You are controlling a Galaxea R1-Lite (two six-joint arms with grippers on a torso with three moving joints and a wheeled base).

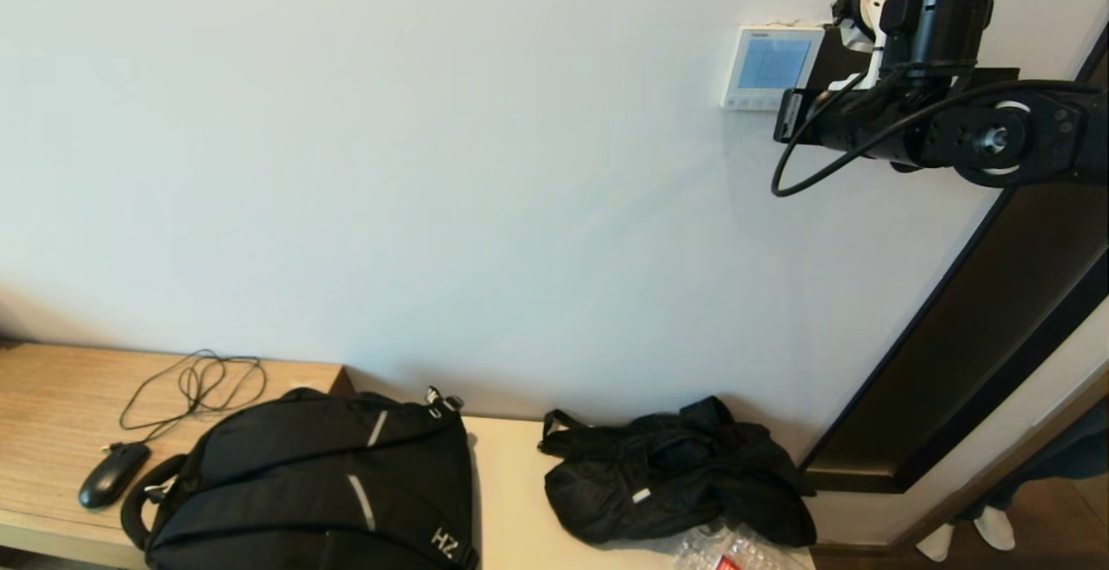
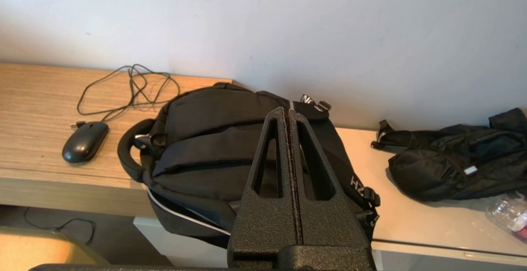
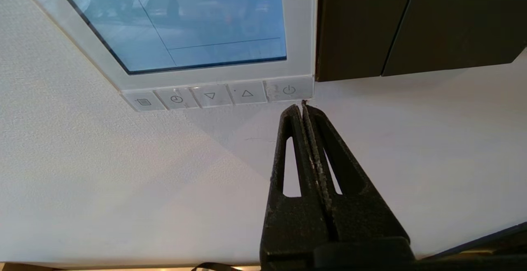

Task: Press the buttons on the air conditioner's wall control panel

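The white wall control panel (image 1: 769, 68) hangs high on the wall, its screen (image 3: 185, 15) lit pale blue. A row of small white buttons (image 3: 210, 96) runs along its lower edge, the power key (image 3: 289, 90) at the end nearest the dark-brown panel (image 3: 411, 19). My right gripper (image 3: 301, 105) is shut and empty, its tips just below the power key's corner; I cannot tell whether they touch it. In the head view the right gripper (image 1: 790, 113) sits at the panel's lower right corner. My left gripper (image 2: 287, 112) is shut and empty, held back in front of a black backpack.
A wooden bench (image 1: 52, 414) below holds a black mouse (image 1: 113, 473) with its cable, and part of a black backpack (image 1: 312, 483); a crumpled black bag (image 1: 676, 470) and a plastic wrapper (image 1: 728, 553) lie on a white surface beside it. A dark door frame (image 1: 979, 327) runs down the right side.
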